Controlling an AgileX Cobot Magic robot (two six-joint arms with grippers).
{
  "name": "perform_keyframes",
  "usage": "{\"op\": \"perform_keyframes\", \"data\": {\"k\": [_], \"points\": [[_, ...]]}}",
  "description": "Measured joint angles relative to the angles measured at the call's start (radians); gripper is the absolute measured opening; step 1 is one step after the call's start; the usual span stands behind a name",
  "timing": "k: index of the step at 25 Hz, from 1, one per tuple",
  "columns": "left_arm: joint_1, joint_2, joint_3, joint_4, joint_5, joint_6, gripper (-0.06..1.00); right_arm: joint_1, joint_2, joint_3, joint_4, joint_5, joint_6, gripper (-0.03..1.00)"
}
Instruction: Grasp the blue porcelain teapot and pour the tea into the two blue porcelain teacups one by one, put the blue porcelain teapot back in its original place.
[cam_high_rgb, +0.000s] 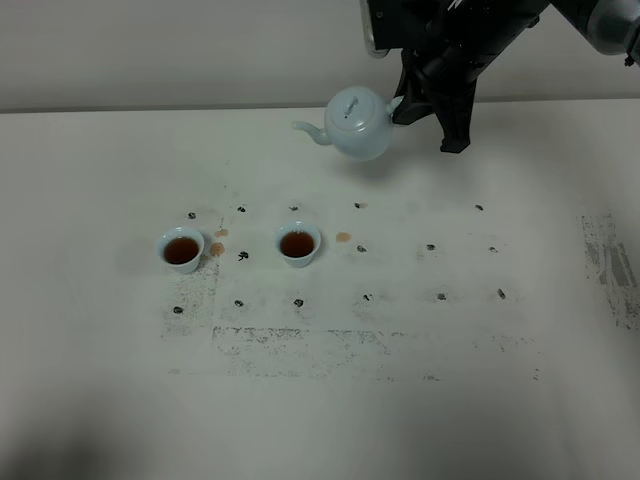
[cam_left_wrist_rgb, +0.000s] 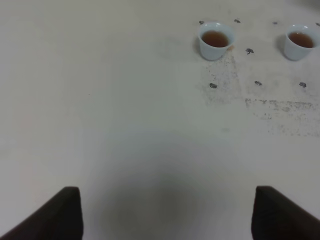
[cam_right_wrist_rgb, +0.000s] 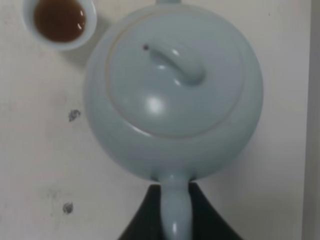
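Right wrist view: glossy pale-blue teapot (cam_right_wrist_rgb: 175, 90), knobbed lid on.

The pale blue teapot (cam_high_rgb: 358, 123) is round and shiny, with its lid on (a little knob on top). It is up in the air, spout pointing left. Two small blue cups (cam_high_rgb: 182, 249) (cam_high_rgb: 298, 243) stand upright side by side, each with brown tea inside.

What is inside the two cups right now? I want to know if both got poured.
Both cups, the left cup and the right cup, hold dark reddish-brown tea. Their bottoms are hidden under the liquid. What remains inside the teapot cannot be seen, since its lid is on.
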Motion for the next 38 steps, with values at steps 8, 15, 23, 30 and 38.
{"op": "perform_keyframes", "data": {"k": [8,15,23,30,38], "points": [[0.000,0.000,0.000,0.000,0.000,0.000,0.66,-0.028,0.000,0.000,-0.024,0.000,-0.002,0.03],[0.000,0.000,0.000,0.000,0.000,0.000,0.66,-0.072,0.062,-0.001,0.036,-0.001,-0.053,0.03],[0.000,0.000,0.000,0.000,0.000,0.000,0.66,-0.072,0.165,-0.001,0.074,-0.003,-0.082,0.03],[0.000,0.000,0.000,0.000,0.000,0.000,0.66,-0.072,0.187,-0.001,0.098,-0.004,-0.091,0.03],[0.000,0.000,0.000,0.000,0.000,0.000,0.66,-0.072,0.156,-0.001,0.099,-0.004,-0.091,0.03]]}}
